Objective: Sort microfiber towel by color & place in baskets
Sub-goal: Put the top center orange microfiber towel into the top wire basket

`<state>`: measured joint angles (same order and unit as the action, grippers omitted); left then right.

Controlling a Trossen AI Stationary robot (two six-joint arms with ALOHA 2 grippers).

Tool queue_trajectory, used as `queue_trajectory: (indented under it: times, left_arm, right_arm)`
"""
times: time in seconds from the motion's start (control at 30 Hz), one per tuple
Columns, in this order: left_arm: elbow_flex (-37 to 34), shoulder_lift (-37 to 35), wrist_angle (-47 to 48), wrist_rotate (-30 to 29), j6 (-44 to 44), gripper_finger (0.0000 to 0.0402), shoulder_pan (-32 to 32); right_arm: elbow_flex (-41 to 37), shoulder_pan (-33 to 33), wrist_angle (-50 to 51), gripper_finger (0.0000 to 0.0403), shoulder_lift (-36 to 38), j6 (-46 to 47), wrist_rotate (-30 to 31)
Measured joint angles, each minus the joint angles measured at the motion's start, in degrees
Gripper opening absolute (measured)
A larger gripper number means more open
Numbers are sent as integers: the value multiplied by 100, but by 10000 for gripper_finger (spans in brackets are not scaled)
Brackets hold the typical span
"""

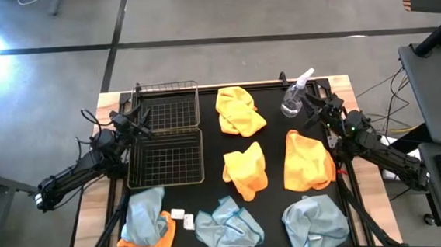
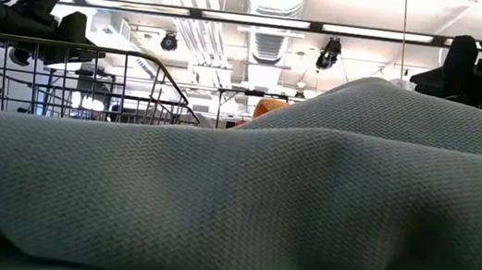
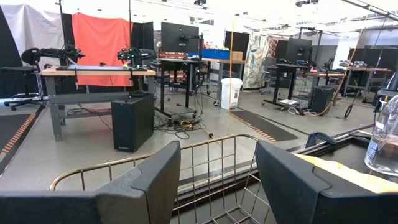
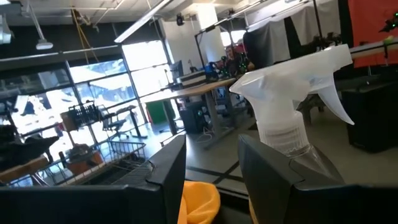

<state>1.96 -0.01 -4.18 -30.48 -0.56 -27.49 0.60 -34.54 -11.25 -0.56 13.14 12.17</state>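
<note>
Two baskets (image 1: 164, 135) are sitting empty while towels (image 1: 245, 170) are lying scattered beside them on the worktop (image 1: 273, 201); left claw (image 1: 137, 123) and right claw (image 1: 313, 109) are hovering open, holding nothing, risking toppling the spray bottle (image 1: 295, 96) nearby.

Two empty baskets (image 1: 164, 135) sit side by side at the desk's (image 1: 342, 88) left; orange towels (image 1: 240, 110) fill the middle, blue-grey ones (image 1: 228, 226) the near edge (one overlapping orange), spray bottle (image 1: 296, 95) far right.
</note>
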Motion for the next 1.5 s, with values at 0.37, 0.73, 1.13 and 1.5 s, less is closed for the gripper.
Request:
queue_trajectory:
  times: [0.37,0.73,1.13,1.5]
  left_arm:
    - [0,0,-1,0,1,194,2]
    - [0,0,21,25,-449,194,2]
    - [0,2,62,602,-927,194,2]
    - [0,66,-113,1159,-1741,194,2]
  right_arm:
    - [0,0,-12,141,-2,33,-11]
    - [0,2,-129,141,0,267,-57]
    - [0,2,-131,141,0,577,-55]
    - [0,2,-103,141,0,1399,-201]
